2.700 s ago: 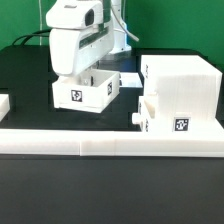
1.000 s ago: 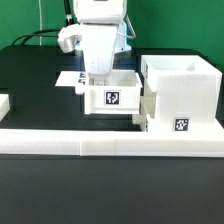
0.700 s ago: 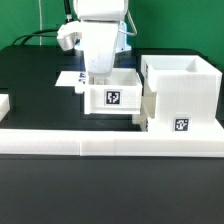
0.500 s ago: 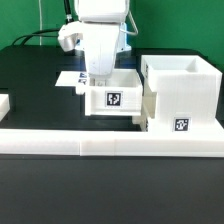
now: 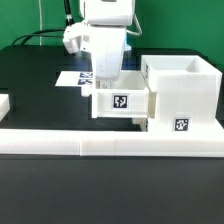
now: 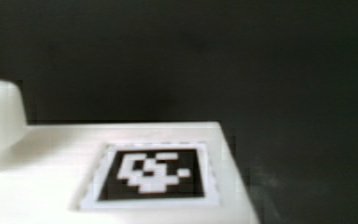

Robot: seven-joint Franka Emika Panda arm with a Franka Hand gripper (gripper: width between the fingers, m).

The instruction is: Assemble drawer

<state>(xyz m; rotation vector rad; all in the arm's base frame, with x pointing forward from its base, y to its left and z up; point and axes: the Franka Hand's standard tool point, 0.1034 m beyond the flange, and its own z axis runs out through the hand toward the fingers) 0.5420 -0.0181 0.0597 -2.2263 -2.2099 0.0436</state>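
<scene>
Arm: one white Franka arm, reaching down from above in the exterior view, its tool (image 5: 105,82) lowered into the small box.
Tool state: fingers go down inside the box; they are clenched on the box.
Drawer parts, counted: two in clear sight. One large matte white cube-like hollow shell (image 5: 182,95), open at the top, one square black-and-white tag on its front face. One smaller matte white open box (image 5: 122,103) with one tag on its front.
Where they are: the small box is held up off the desk against the shell's side toward the exterior view's left; the shell stands just behind the rail.
Other white pieces: one long low white border rail (image 5: 90,141) across the front; one small white piece (image 5: 3,103) at the exterior view's left edge.
Marker board: one flat white board with tags (image 5: 76,78), lying behind the small box.
Wrist view: one tag (image 6: 153,171) on a white surface, blurred.
Surface: black desk (image 5: 35,85).
Room: a bright green wall behind, with dark cables.
</scene>
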